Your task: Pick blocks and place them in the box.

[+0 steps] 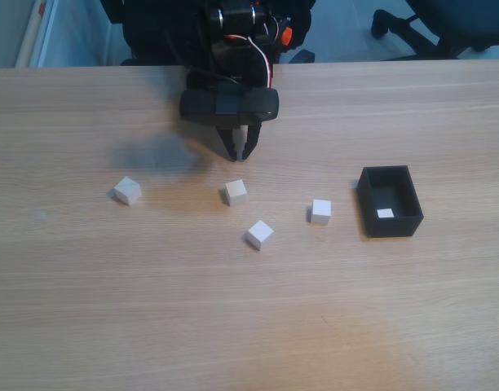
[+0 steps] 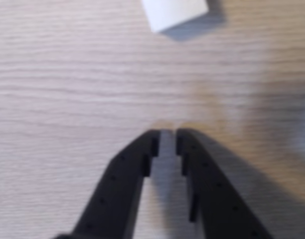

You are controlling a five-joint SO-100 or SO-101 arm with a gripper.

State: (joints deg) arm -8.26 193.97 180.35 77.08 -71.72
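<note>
Wood-grain table [image 1: 249, 326] spans the fixed view; no brand marks, labels or legible writing on anything. Black arm body [image 1: 229, 104] with red and white wires sits at the far edge, gripper [image 1: 240, 155] pointing down toward the tabletop. In the wrist view the gripper [image 2: 166, 135] has its two black fingers nearly together with a narrow slit between the tips, holding nothing, wood showing through the gap. Black open-topped box [image 1: 392, 218] lies at the right of the fixed view, with one small whitish piece [image 1: 385, 213] on its floor. Four pale blocks on the table, all apart from each other: left block [image 1: 127, 191]; middle block [image 1: 236, 192] just in front of the fingertips, not touched; lower block [image 1: 260, 234]; right block [image 1: 320, 211] near the box's left wall. One white block [image 2: 175, 12] shows at the wrist view's top edge, clear of the fingers.
</note>
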